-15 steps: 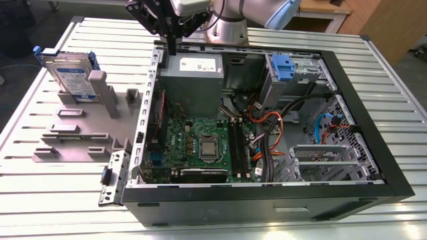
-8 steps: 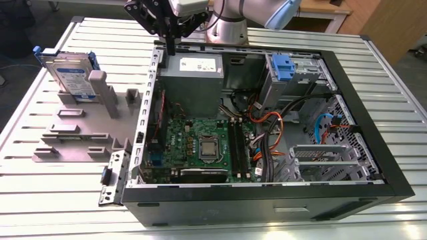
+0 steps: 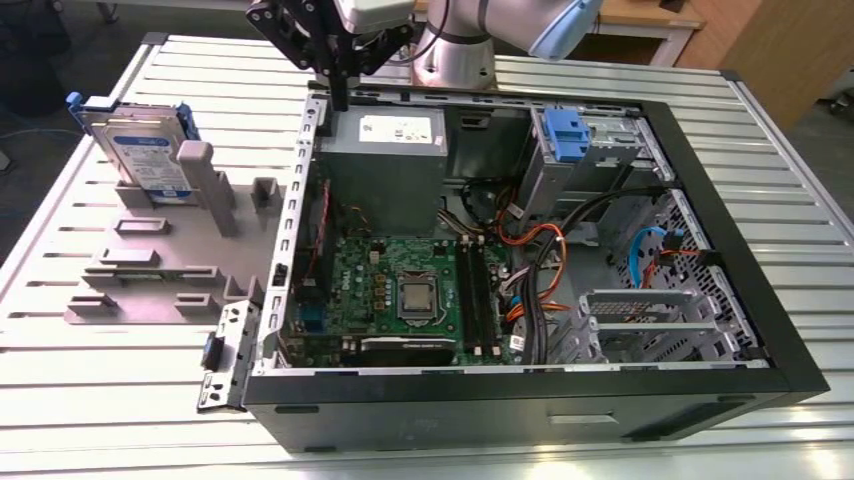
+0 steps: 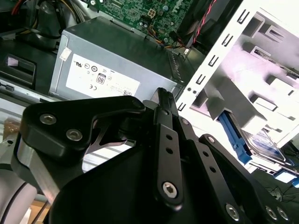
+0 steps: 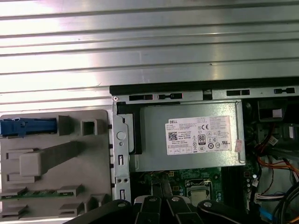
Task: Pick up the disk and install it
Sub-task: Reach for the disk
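lying open on the bench (image 3: 80, 400), computer case (image 3: 534, 390) sits nearest. past it, on the exterior view's left, disk (image 3: 138, 150) stands on edge in grey fixture (image 3: 147, 275), untouched. farthest: hand (image 3: 340, 98) above the case's rear rim by power supply (image 3: 384, 150), fingers closed, empty. judgement for the reach: spread fingers first, meet the disk's top edge squarely, keep clear of the grey post (image 3: 200, 180) beside it.

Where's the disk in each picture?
Exterior view: the disk stands upright in the grey holder, at the exterior view's left.
Second wrist view: the disk shows beyond the case's slotted wall.
First wrist view: its blue edge sits in the holder.
Shared landmark: grey stickered box.
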`<state>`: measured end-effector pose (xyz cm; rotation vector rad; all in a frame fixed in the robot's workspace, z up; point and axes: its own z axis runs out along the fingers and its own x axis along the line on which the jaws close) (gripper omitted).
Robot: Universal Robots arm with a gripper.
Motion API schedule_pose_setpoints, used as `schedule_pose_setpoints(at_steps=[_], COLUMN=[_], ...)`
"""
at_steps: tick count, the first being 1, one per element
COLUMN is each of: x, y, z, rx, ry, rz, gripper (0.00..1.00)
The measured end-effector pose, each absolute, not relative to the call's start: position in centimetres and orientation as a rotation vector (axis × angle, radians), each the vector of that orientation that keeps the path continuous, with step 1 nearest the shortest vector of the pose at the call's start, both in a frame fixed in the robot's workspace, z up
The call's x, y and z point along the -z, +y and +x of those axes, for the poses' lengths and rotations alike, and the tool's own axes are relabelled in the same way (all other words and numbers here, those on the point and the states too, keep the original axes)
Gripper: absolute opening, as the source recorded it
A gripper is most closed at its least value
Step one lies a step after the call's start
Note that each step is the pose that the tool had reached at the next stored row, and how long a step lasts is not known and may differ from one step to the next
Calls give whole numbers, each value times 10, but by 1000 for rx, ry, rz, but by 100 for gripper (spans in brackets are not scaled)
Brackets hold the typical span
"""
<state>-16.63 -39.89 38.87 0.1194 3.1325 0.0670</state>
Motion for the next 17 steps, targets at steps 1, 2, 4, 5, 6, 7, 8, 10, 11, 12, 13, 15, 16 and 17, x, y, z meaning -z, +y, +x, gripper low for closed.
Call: schedule_pose_setpoints(at_steps=[1,2,4,5,6,7,8,10,11,12,13,15,16,17], x=[-388,-388,-388,-388,-388,-388,-388,-388,-387,-387,-387,-387,-387,-387], y=[-399,-399,-399,-399,-399,-399,-399,-399,-399,-399,-399,-399,-399,-399], z=[-167,-168,-169,-169,-169,-170,-170,-171,-172,-172,-173,-175,-176,-177], rx=[-67,-67,-67,-67,-67,-67,-67,-67,-67,-67,-66,-66,-66,-67], ry=[3137,3140,3141,3141,3141,3141,3141,3142,3142,3142,3142,3142,3142,3142], rz=[120,120,120,120,120,120,120,120,120,120,120,120,120,120], gripper=[11,11,11,11,11,11,11,11,11,11,11,11,11,11])
